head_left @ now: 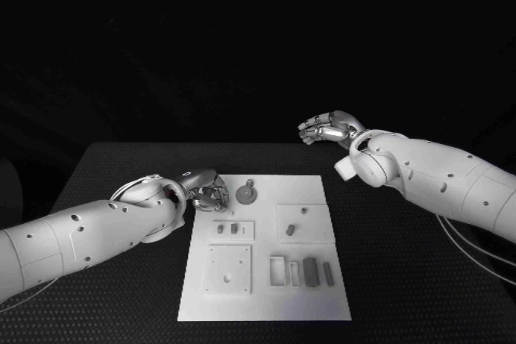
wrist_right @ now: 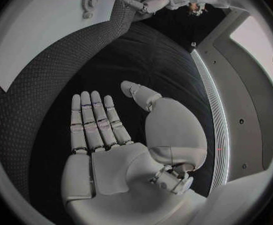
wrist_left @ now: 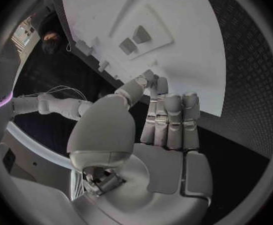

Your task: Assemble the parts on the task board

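The white task board (head_left: 269,299) lies in the middle of the black table. On it sit a round grey gear-like part (head_left: 247,193), two small parts (head_left: 227,228) in a recess, another small part (head_left: 290,229) and two dark bars (head_left: 318,272). My left hand (head_left: 204,192) hovers at the board's far left corner. In the left wrist view the left hand (wrist_left: 164,120) has bent fingers, with the thumb tip against a fingertip over the board's edge (wrist_left: 174,45); I cannot tell if anything is pinched. My right hand (head_left: 331,127) is raised off the board's far right, its palm (wrist_right: 105,135) flat and empty.
A white rectangular plate (head_left: 229,269) and a narrow white frame (head_left: 277,268) occupy the board's near half. Bare black table (head_left: 419,284) lies on both sides of the board. The right wrist view shows the board's corner (wrist_right: 43,30) and the gear-like part (wrist_right: 89,0).
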`<state>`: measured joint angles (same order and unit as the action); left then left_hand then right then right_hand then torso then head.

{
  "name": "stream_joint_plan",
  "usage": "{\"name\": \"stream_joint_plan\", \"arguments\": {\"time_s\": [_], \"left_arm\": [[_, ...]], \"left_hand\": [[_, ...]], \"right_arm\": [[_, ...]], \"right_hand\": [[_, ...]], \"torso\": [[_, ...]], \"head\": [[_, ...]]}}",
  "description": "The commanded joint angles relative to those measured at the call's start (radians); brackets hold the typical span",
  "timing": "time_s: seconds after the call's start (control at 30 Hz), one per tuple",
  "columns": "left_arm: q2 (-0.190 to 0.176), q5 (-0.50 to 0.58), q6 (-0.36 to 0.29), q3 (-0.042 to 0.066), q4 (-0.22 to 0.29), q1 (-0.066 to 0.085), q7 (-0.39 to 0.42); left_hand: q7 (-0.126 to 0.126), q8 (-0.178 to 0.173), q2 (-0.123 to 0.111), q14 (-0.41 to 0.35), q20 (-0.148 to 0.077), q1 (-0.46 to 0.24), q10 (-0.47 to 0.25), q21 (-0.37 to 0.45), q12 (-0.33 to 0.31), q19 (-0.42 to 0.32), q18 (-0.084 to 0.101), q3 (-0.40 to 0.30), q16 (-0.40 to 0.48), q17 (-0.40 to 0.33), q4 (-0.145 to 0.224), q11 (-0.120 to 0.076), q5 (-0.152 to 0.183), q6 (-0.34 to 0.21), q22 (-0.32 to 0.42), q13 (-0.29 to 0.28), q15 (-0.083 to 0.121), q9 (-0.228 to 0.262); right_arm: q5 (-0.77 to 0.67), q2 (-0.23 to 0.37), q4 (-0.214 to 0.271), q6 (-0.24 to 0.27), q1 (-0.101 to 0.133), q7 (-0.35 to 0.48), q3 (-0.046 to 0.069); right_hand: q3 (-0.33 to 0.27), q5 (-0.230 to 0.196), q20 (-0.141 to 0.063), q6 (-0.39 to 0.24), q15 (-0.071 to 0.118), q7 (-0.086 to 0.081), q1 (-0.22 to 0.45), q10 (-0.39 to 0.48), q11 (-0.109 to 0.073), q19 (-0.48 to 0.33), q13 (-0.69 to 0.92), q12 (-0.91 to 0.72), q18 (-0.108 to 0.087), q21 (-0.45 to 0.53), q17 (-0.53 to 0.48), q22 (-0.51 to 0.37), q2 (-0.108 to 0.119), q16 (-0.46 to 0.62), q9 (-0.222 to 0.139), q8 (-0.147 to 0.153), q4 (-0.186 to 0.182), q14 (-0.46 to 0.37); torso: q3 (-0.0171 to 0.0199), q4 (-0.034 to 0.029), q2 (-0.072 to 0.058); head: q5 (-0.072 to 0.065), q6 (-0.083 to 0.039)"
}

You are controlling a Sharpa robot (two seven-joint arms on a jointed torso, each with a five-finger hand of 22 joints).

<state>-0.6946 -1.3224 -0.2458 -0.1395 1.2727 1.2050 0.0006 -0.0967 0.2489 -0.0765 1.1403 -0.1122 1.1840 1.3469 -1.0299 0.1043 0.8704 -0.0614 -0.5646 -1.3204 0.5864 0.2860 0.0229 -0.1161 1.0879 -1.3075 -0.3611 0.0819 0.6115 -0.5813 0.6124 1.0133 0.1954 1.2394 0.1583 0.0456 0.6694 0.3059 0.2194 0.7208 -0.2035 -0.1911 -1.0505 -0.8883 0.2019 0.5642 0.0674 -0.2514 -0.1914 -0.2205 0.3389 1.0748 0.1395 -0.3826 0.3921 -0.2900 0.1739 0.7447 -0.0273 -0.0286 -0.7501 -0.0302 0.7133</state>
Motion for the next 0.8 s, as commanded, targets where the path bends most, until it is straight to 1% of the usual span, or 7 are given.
{"name": "stream_joint_plan", "arguments": {"time_s": [0.03,0.17,0.3,0.37,0.47,0.8], "left_arm": [[0.003,-0.013,0.021,0.0,0.004,-0.001,0.005],[0.005,-0.013,0.031,-0.003,0.007,-0.003,0.003],[0.008,-0.009,0.029,-0.012,0.004,-0.006,0.004],[0.011,-0.009,0.024,-0.015,0.0,-0.01,0.005],[0.012,-0.007,0.023,-0.015,0.001,-0.015,0.007],[0.023,-0.007,0.025,-0.015,-0.002,-0.018,0.004]], "left_hand": [[0.002,0.003,0.011,0.002,-0.068,0.002,0.007,-0.003,0.001,0.009,-0.016,-0.007,-0.003,-0.002,-0.001,0.002,-0.001,0.006,-0.018,-0.001,0.004,0.002],[0.002,0.003,0.011,0.002,-0.069,0.002,0.007,-0.003,0.0,0.009,-0.016,-0.006,-0.003,-0.002,-0.001,0.002,0.0,0.006,-0.018,-0.002,0.004,0.002],[0.002,0.003,0.011,0.002,-0.069,0.001,0.007,-0.003,0.0,0.009,-0.016,-0.006,-0.003,-0.002,-0.001,0.002,0.0,0.006,-0.018,-0.002,0.004,0.001],[0.002,0.003,0.012,0.002,-0.069,0.001,0.007,-0.003,0.0,0.009,-0.016,-0.006,-0.003,-0.002,-0.001,0.002,0.0,0.006,-0.018,-0.002,0.004,0.001],[0.002,0.003,0.012,0.002,-0.069,0.001,0.007,-0.003,0.0,0.009,-0.016,-0.006,-0.003,-0.003,-0.001,0.002,0.0,0.006,-0.018,-0.002,0.004,0.001],[0.002,0.003,0.013,0.003,-0.069,0.0,0.008,-0.004,-0.001,0.01,-0.016,-0.005,-0.003,-0.003,-0.001,0.002,0.0,0.006,-0.017,-0.002,0.004,0.001]], "right_arm": [[0.0,0.0,0.002,-0.007,0.0,0.01,0.0],[0.0,0.0,0.002,-0.007,0.0,0.01,0.0],[0.0,0.001,0.0,-0.006,0.0,0.01,0.0],[0.0,0.001,0.002,-0.006,0.0,0.01,0.0],[0.0,0.0,0.001,-0.006,0.0,0.01,0.0],[0.0,0.0,0.001,-0.006,0.0,0.01,0.0]], "right_hand": [[-0.005,0.006,-0.001,-0.008,-0.001,-0.041,0.008,-0.006,0.0,-0.003,0.001,0.006,0.016,0.006,-0.001,0.001,-0.001,-0.004,-0.001,-0.004,0.001,-0.008],[-0.005,0.007,-0.001,-0.008,-0.001,-0.041,0.008,-0.006,0.0,-0.003,0.001,0.006,0.016,0.006,-0.001,0.001,-0.001,-0.004,-0.001,-0.004,0.001,-0.008],[-0.005,0.007,-0.001,-0.008,-0.001,-0.04,0.008,-0.006,0.0,-0.003,0.001,0.006,0.016,0.006,-0.001,0.002,-0.001,-0.005,-0.001,-0.004,0.001,-0.008],[-0.005,0.007,-0.001,-0.008,-0.001,-0.04,0.008,-0.007,0.0,-0.003,0.001,0.006,0.016,0.006,-0.001,0.002,-0.001,-0.005,-0.001,-0.004,0.001,-0.008],[-0.005,0.007,-0.001,-0.008,-0.001,-0.04,0.008,-0.007,0.0,-0.003,0.001,0.007,0.016,0.006,-0.001,0.002,-0.001,-0.005,-0.001,-0.004,0.001,-0.008],[-0.005,0.007,-0.001,-0.008,-0.001,-0.04,0.008,-0.007,0.0,-0.002,0.001,0.007,0.016,0.007,-0.002,0.003,-0.001,-0.005,-0.002,-0.004,0.002,-0.008]], "torso": [[0.0004,0.0001,0.0],[0.0003,0.0002,0.0],[0.0001,0.0001,0.0],[0.0002,0.0002,0.0],[0.0003,0.0001,0.0],[0.0003,0.0011,0.0]], "head": [[-0.003,0.001],[-0.002,0.001],[-0.004,0.003],[-0.004,0.003],[-0.005,0.003],[-0.006,0.003]]}}
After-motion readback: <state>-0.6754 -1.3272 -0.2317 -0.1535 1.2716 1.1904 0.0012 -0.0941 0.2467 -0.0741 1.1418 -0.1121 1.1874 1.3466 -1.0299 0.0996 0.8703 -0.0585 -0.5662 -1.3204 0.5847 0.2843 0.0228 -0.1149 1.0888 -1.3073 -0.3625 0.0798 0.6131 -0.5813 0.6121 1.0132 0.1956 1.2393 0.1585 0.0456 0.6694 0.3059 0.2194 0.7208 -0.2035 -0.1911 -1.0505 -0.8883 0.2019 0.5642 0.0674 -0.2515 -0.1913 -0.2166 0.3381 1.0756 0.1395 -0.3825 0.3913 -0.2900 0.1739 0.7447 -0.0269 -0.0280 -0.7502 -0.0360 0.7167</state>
